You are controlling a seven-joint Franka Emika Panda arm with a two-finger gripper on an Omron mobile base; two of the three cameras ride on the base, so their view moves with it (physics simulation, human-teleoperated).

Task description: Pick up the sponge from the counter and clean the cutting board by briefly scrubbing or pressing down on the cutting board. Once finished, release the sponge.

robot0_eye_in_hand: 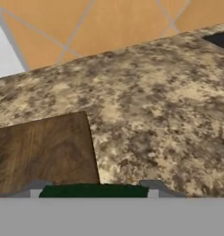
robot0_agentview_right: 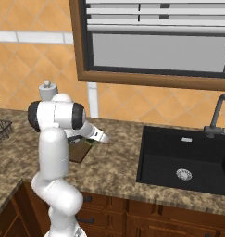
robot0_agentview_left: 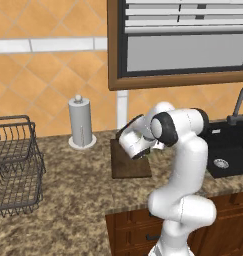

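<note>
Pincer: my pincer (robot0_eye_in_hand: 94,190) has its two light grey tips standing either side of the sponge (robot0_eye_in_hand: 92,190), clamped on it as far as I can judge from the hand view.
Sponge: a dark green strip between my fingertips (robot0_eye_in_hand: 153,188) at six o'clock in the hand view; a sliver of green also peeks out under my hand in the left base view. Only its top edge shows, flat and low, its long axis running across from tip to tip.
Cutting board: dark brown wood grain, the cutting board (robot0_eye_in_hand: 39,150) lies at nine to ten o'clock from the sponge in the hand view, its right edge running down to the sponge's middle.
Key relation: the sponge sits astride the board's right edge, roughly half over wood and half over bare tabletop (robot0_eye_in_hand: 155,115). The scrub wants me over towards nine o'clock, fully onto the board.
Height: I can't tell whether the sponge is pressing the board or just above it.
Surroundings: paper towel roll (robot0_agentview_left: 81,122) beyond the board, wire rack (robot0_agentview_left: 13,165) far off at nine o'clock, black sink (robot0_agentview_right: 185,159) at three o'clock.
</note>
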